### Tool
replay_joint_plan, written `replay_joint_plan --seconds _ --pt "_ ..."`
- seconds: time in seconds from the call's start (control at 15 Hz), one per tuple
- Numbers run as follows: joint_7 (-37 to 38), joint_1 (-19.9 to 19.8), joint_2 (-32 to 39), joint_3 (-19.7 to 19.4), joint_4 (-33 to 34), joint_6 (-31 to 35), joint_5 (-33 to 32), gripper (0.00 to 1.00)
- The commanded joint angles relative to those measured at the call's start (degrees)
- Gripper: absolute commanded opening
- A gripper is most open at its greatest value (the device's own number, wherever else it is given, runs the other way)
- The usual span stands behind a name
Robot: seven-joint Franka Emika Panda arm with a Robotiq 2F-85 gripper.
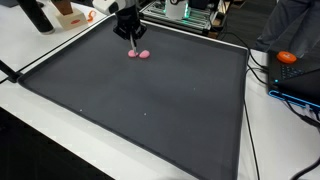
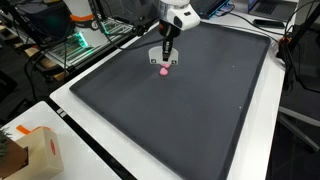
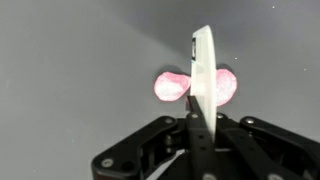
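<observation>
The black end effector (image 1: 132, 36) is pressed together on a thin, flat white plastic piece (image 3: 203, 80), pinching it edge-on so that it points straight down. Right beneath it, a small pink soft-looking two-lobed object (image 3: 172, 86) lies on the dark grey mat (image 2: 190, 120) that covers most of the white surface (image 1: 35, 115). It sits near the mat's far edge in an exterior view (image 1: 138, 53). In the wrist view the white piece crosses the middle of the pink object, one lobe showing on each side; whether the two touch cannot be told. A light beige box (image 2: 38, 150) stands across a gap from the surface, well apart from the mat's corner.
</observation>
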Motion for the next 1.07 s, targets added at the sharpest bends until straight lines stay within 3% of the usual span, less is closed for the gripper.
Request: replay_joint_plan --seconds 0.0,0.67,1.0 --pt "2.56 0.83 1.38 -0.99 0.75 0.43 -1.83 0.01" --pt "4.57 0.77 6.18 -1.7 4.19 2.65 -3.03 0.01" --pt "4.14 0.31 9.47 -1.46 7.3 -5.48 -1.89 0.01"
